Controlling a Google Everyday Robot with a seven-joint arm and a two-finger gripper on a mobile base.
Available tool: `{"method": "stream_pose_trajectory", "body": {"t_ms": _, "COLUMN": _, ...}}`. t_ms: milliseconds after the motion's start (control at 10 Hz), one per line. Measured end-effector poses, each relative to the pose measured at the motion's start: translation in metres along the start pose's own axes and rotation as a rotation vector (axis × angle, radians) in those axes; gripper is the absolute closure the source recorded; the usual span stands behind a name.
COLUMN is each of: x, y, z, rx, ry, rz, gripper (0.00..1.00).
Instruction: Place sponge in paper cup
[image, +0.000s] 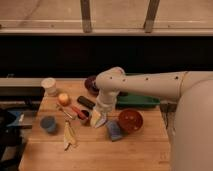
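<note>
Sponge (114, 131) lies toward the table's near edge, just beside the bowl (130, 121); likely light and squashy, so pinch its short sides; gripper (97, 120) hangs just beside it, clenched or released I cannot tell; paper cup (49, 86) stands at the far left corner

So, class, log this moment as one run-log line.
sponge: on table, ungrasped | gripper: beside sponge, above table | paper cup: far-left corner

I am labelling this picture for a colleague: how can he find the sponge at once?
On the wooden table, find the orange bowl. The sponge lies at its front-left, just right of the gripper at mid-table. It is the only blue-grey rectangular block.
</note>
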Motion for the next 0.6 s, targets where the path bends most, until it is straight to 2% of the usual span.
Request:
{"method": "stream_pose_trajectory", "body": {"t_ms": 400, "x": 0.002, "y": 0.003, "z": 0.039, "rx": -0.034, "ry": 0.093, "rz": -0.009, "gripper": 0.2}}
{"method": "stream_pose_trajectory", "body": {"t_ms": 600, "x": 0.007, "y": -0.011, "z": 0.051, "rx": -0.04, "ry": 0.123, "rz": 0.024, "gripper": 0.2}}
